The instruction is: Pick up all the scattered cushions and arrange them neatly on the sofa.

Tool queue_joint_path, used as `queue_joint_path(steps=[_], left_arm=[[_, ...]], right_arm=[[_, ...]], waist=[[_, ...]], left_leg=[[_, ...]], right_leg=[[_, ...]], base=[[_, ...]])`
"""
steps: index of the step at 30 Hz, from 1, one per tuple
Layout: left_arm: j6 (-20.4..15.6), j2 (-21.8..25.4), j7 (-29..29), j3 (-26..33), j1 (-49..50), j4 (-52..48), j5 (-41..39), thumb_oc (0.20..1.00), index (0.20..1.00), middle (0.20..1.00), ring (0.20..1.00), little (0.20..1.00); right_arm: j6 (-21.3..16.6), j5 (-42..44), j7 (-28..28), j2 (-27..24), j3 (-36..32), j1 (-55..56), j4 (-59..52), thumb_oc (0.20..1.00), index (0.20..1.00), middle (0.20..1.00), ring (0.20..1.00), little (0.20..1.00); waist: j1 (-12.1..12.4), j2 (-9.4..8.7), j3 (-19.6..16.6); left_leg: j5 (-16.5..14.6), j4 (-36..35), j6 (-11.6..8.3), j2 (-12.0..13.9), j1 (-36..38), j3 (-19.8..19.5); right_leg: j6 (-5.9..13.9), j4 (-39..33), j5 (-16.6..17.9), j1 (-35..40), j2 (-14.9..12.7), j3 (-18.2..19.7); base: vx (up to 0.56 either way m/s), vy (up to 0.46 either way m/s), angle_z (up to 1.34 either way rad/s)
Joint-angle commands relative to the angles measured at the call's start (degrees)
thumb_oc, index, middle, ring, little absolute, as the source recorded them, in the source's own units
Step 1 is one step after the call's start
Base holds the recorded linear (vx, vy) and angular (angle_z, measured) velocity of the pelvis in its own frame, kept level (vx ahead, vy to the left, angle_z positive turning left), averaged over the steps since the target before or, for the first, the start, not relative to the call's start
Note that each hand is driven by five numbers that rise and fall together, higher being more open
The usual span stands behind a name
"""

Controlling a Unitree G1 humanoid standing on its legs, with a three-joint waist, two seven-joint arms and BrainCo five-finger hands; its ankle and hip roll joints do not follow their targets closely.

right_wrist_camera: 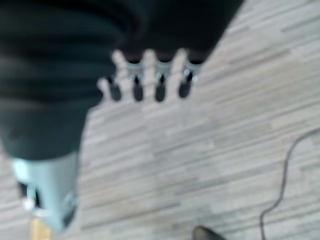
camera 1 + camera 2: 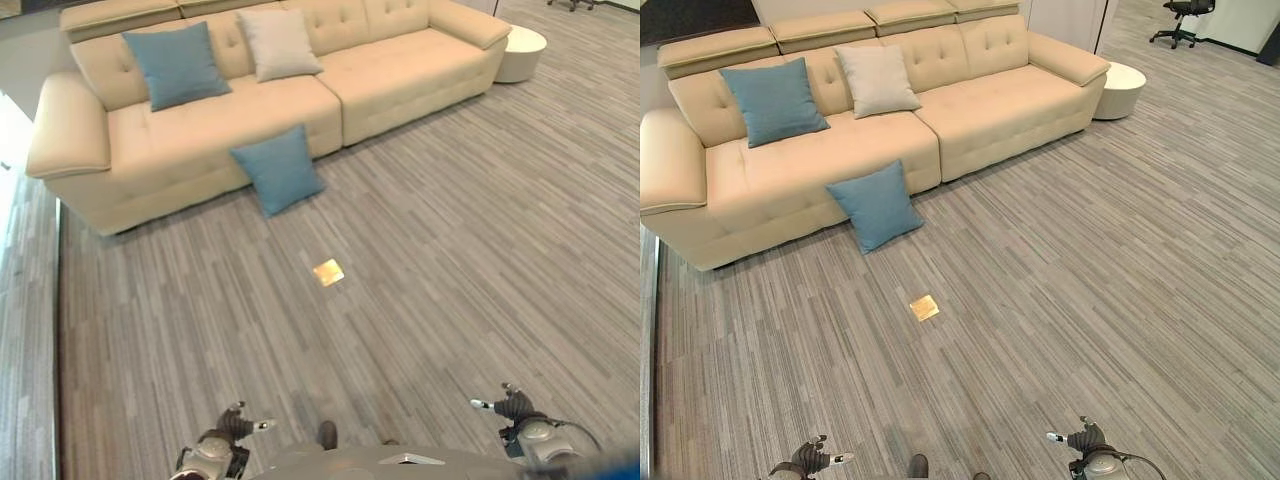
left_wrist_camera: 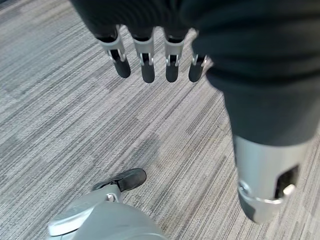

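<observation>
Cushion [image 2: 876, 205] (blue) leans tilted, corner-up, against sofa [image 2: 970, 105] front

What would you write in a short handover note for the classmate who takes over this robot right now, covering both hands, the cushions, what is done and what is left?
Left hand: open, holding nothing, hanging over the grey striped floor.
Right hand: open, holding nothing.
Done: a square blue fabric cushion and a square beige fabric cushion stand against the backrest of the cream tufted sofa.
Left: a second blue square cushion rests on the floor, leaning on the sofa's front. Walk over, pick it up and set it beside the others.
</observation>
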Motion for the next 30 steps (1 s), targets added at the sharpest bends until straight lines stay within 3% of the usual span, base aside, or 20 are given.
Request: queue_joint_path(steps=[1, 13, 17, 19, 23, 25, 28, 29, 30], left_arm=[[-0.01, -0.39, -0.38, 0.01, -4.52, 4.02, 1.74, 1.0, 1.0, 1.0, 1.0, 1.0], [0.19, -0.91, 0.12, -0.36, -6.52, 3.69, -0.22, 1.0, 1.0, 1.0, 1.0, 1.0], [0.07, -1.3, 0.16, -1.03, -7.82, 3.44, -0.75, 1.0, 1.0, 1.0, 1.0, 1.0], [-0.05, -1.58, 0.2, -1.91, -8.51, 3.33, -0.36, 1.0, 1.0, 1.0, 1.0, 1.0], [0.41, -0.19, -0.13, 0.1, -6.74, 4.37, 0.45, 1.0, 1.0, 1.0, 1.0, 1.0], [0.34, 0.88, -0.4, 0.37, -6.84, 3.49, 0.64, 1.0, 1.0, 1.0, 1.0, 1.0], [0.26, 1.56, -0.29, 0.03, -7.5, 2.55, 0.7, 1.0, 1.0, 1.0, 1.0, 1.0], [0.16, 1.6, -0.22, -0.03, -7.65, 2.54, 0.61, 1.0, 1.0, 1.0, 1.0, 1.0], [0.0, 1.69, -0.1, -0.38, -7.95, 2.62, 0.94, 1.0, 1.0, 1.0, 1.0, 1.0]], right_arm=[[-0.33, 1.68, 0.26, 0.39, -0.74, -2.09, 1.77, 1.0, 1.0, 1.0, 1.0, 1.0], [-0.05, 0.59, 0.1, 0.56, 0.48, -2.66, 2.32, 1.0, 1.0, 1.0, 1.0, 1.0], [-0.28, 0.98, -0.17, -0.16, 0.27, -3.5, 2.01, 1.0, 1.0, 1.0, 1.0, 1.0], [0.1, 1.85, -0.27, -1.04, -0.25, -3.42, 1.87, 1.0, 1.0, 1.0, 1.0, 1.0], [0.55, 0.45, 0.4, 1.23, 0.62, -2.4, 1.88, 1.0, 1.0, 1.0, 1.0, 1.0], [0.54, -0.74, 1.18, 2.16, 1.57, -3.18, 0.91, 1.0, 1.0, 1.0, 1.0, 1.0], [0.45, -1.79, 1.38, 2.35, 2.74, -4.54, -0.07, 1.0, 1.0, 1.0, 1.0, 1.0], [0.37, -1.99, 1.5, 2.43, 2.88, -4.8, -0.34, 1.0, 1.0, 1.0, 1.0, 1.0], [0.13, -2.3, 1.54, 2.48, 3.33, -4.98, -0.81, 1.0, 1.0, 1.0, 1.0, 1.0]], waist=[[0.96, -1.41, 1.48], [0.95, -2.32, 3.93], [1.04, -3.73, 6.32], [0.94, -3.97, 6.15], [1.29, -5.34, 3.36], [2.82, -5.93, 3.66], [1.86, -4.59, 5.3], [1.56, -4.0, 5.71], [0.65, -3.32, 5.85]], left_leg=[[-5.45, 0.23, -3.28, 0.63, 2.65, -1.79], [-3.87, 0.74, -3.61, 1.84, -0.45, -3.84], [-5.49, 11.43, -4.75, 0.55, -8.25, -3.52], [-4.39, 11.69, -4.0, 0.0, -14.46, 1.72], [-5.64, 8.7, -1.4, -1.2, -12.07, 2.12], [-7.66, 9.4, 1.04, -2.26, -10.98, 2.9], [-8.22, 8.01, 3.11, -2.41, -8.04, 2.22], [-8.28, 7.43, 3.25, -2.14, -6.99, 1.85], [-8.64, 6.07, 3.11, -1.94, -4.33, 0.52]], right_leg=[[4.96, 0.52, -0.63, -0.26, -3.14, -0.1], [2.93, 0.52, -1.42, -2.38, -1.35, -0.47], [2.12, 0.87, -1.38, -3.39, -2.13, -1.54], [2.14, 0.81, -2.46, -3.99, -2.86, -4.54], [2.94, 3.11, -4.06, -3.95, -3.06, -2.03], [5.02, 10.77, -3.59, -5.85, -5.08, 0.45], [7.02, 23.89, 1.63, -12.54, -5.83, 2.33], [7.01, 26.22, 2.08, -14.4, -5.63, 2.62], [5.68, 25.06, 0.19, -17.06, -3.22, 3.73]], base=[[0.01, -0.035, 0.02], [-0.01, -0.062, 0.11], [-0.03, -0.021, 0.46], [0.12, 0.139, 0.72], [0.31, 0.21, 0.27], [0.3, 0.34, -0.76], [0.19, 0.257, -0.42], [0.27, 0.161, 0.44], [0.32, 0.101, 0.44]])
